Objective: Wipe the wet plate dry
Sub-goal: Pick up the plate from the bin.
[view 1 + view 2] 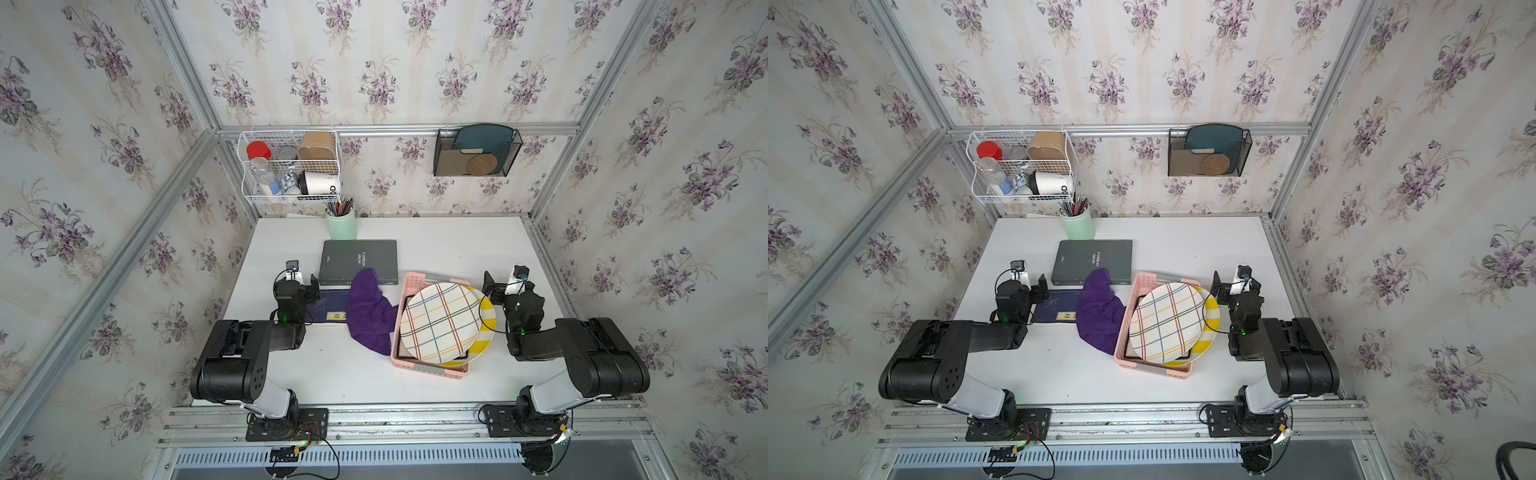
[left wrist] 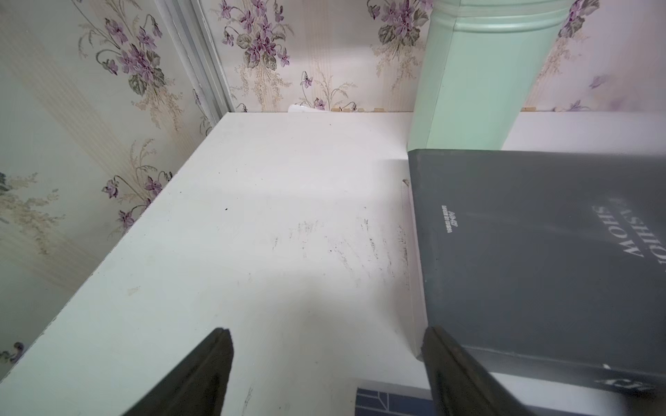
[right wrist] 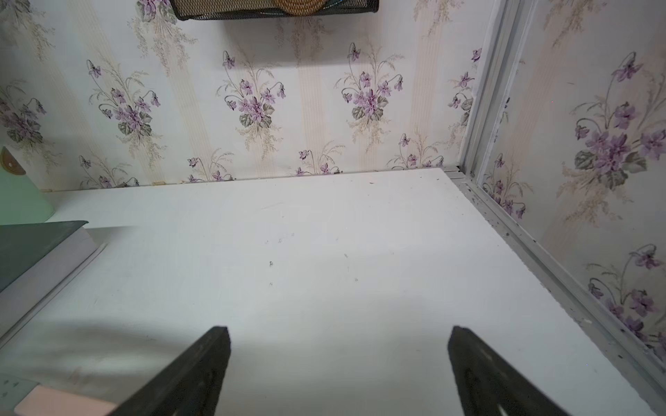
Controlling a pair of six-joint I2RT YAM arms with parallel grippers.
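A white plate with coloured plaid lines (image 1: 440, 322) (image 1: 1167, 322) lies tilted on top of a pink basket (image 1: 398, 332), over a yellow-striped plate (image 1: 487, 328). A purple cloth (image 1: 368, 311) (image 1: 1098, 309) lies crumpled on the table just left of the basket. My left gripper (image 1: 300, 280) (image 2: 326, 331) is open and empty, low over the table left of the cloth. My right gripper (image 1: 503, 284) (image 3: 338, 329) is open and empty, just right of the plates. Neither wrist view shows the plate or the cloth.
A grey book (image 1: 359, 262) (image 2: 540, 252) lies behind the cloth, its near corner beside my left gripper. A blue notebook (image 1: 328, 307) lies under the cloth's edge. A green pencil cup (image 1: 341, 224) stands at the back. A wire rack (image 1: 291, 166) and a black mesh holder (image 1: 476, 151) hang on the wall.
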